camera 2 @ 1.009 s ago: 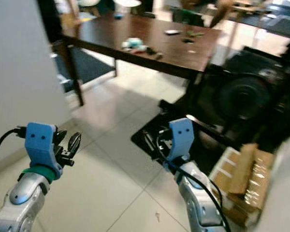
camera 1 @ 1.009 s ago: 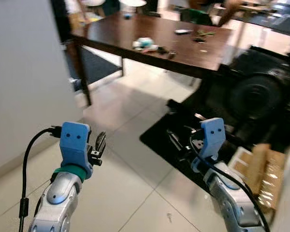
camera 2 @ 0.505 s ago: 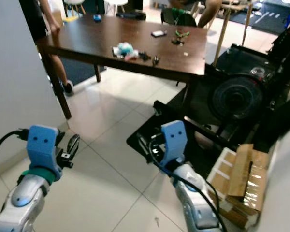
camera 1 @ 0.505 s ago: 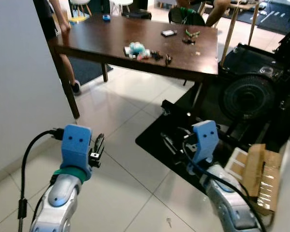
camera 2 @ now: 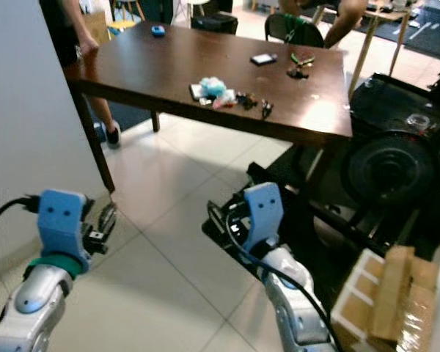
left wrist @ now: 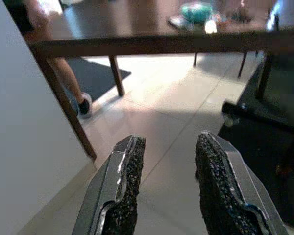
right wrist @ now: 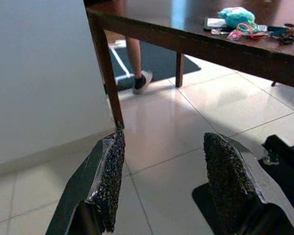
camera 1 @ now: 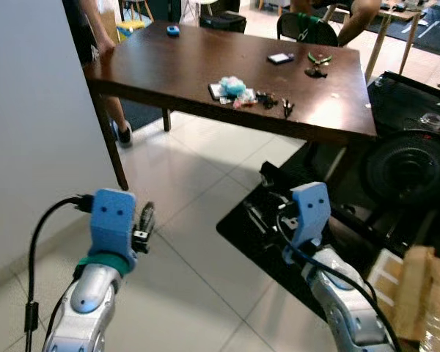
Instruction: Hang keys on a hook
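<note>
Both tools are empty above the tiled floor [camera 1: 198,220]: the left tool [left wrist: 166,188] narrowly apart, the right tool [right wrist: 164,183] wide. Keys [camera 1: 268,97] lie on the bench [camera 1: 169,66].

Daylight from the far side of the room brightens the scene, laying pale glare on the dark table [camera 1: 205,66] top and a soft sheen on the floor tiles [camera 1: 198,183]. Shadow pools beneath the table. The head views are fairly sharp. In the left wrist view the fingers [left wrist: 125,186] look soft and the background hazy.
</note>
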Robot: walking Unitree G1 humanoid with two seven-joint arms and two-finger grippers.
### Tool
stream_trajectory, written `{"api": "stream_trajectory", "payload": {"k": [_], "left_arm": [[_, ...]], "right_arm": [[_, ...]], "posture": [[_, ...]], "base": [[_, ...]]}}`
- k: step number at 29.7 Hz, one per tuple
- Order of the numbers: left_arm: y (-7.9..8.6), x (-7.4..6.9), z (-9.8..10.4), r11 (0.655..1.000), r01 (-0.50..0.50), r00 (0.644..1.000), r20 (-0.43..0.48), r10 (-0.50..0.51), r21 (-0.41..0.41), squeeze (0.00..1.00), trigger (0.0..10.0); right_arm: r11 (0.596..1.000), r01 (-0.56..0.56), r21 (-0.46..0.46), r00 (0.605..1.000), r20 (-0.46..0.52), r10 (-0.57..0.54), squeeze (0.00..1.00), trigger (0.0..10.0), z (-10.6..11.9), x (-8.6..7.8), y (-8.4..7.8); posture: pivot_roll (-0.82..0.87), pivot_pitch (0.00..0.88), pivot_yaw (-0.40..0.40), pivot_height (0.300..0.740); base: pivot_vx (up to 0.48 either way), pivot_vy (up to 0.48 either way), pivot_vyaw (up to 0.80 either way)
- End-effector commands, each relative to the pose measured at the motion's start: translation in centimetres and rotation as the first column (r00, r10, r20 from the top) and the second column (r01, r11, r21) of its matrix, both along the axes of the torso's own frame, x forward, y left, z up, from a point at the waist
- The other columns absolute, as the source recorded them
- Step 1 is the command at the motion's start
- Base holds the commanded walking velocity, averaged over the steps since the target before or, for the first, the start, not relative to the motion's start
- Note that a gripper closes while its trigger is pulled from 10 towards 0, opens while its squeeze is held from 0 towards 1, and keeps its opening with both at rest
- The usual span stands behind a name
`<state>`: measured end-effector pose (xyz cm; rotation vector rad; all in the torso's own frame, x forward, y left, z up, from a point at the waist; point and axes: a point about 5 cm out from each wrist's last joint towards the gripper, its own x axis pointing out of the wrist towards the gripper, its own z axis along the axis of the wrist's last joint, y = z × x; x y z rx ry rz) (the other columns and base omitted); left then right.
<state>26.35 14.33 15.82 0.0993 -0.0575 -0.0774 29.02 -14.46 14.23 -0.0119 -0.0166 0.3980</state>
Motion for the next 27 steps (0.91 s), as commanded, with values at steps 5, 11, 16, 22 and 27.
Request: {"api": "stream_trajectory", "payload": {"k": [5,11,16,22,27], "left_arm": [[0.79,-0.41,-0.83,1.000,-0.030,0.999,-0.028,0.030,0.010,0.00,10.0],[0.72,-0.40,-0.82,1.000,-0.027,0.999,-0.027,0.027,0.008,0.00,10.0],[0.68,-0.41,-0.82,1.000,-0.026,0.999,-0.027,0.026,0.008,0.00,10.0],[0.59,-0.39,-0.83,1.000,-0.023,0.999,-0.026,0.023,0.007,0.00,10.0],[0.53,-0.41,-0.82,1.000,-0.022,0.999,-0.025,0.022,0.007,0.00,10.0]], "right_arm": [[1.000,-0.008,0.006,1.000,0.005,0.008,0.00,10.0,0.08,0.00,0.33],[1.000,-0.002,0.025,1.000,-0.007,0.002,0.00,10.0,0.00,0.06,0.24],[1.000,0.000,0.027,1.000,-0.009,0.000,0.00,10.0,0.00,0.07,0.20],[1.000,0.000,0.026,1.000,-0.009,0.000,0.00,10.0,-0.02,0.10,0.17],[1.000,0.000,0.027,1.000,-0.010,0.000,0.00,10.0,-0.03,0.10,0.20]], "posture": [[-0.09,0.007,0.088,0.740],[-0.09,0.007,0.088,0.740],[-0.09,0.007,0.088,0.740],[-0.09,0.007,0.088,0.740],[-0.09,0.007,0.088,0.740]], "base": [[0.392,0.000,0.00],[0.388,0.000,-0.52],[0.386,0.000,-0.80],[0.384,0.000,-0.80],[0.381,0.000,-0.80]]}}
